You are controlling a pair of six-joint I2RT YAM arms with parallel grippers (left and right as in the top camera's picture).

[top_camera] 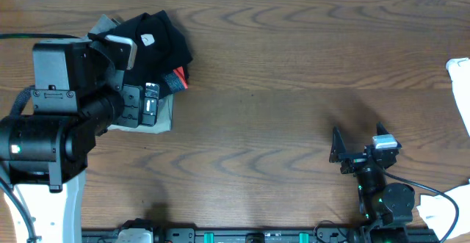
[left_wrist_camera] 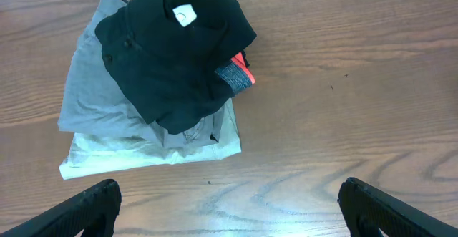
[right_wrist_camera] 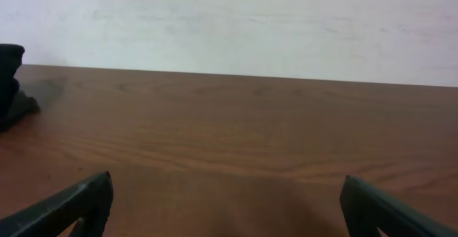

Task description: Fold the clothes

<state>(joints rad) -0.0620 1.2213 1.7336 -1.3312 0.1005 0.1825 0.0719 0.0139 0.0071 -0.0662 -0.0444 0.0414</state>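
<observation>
The clothes [left_wrist_camera: 172,58] lie as a bunched black bundle with a small white label on top of a pile at the table's far left [top_camera: 158,41]. A grey-and-red waistband [left_wrist_camera: 238,71] of another dark garment pokes out at the bundle's right side. My left gripper [left_wrist_camera: 229,212] hovers open above the near edge of the pile [top_camera: 143,105], with only bare wood between its fingers. My right gripper [top_camera: 358,142] stands open low over the table at the front right, far from the pile. Nothing is between its fingers [right_wrist_camera: 227,201].
Grey folded garments [left_wrist_camera: 89,108] sit under the black bundle. The left arm's body [top_camera: 51,125] covers the table's left side. White objects show at the right edge [top_camera: 460,70] and the front right corner [top_camera: 440,214]. A pale wall [right_wrist_camera: 229,22] rises behind the table.
</observation>
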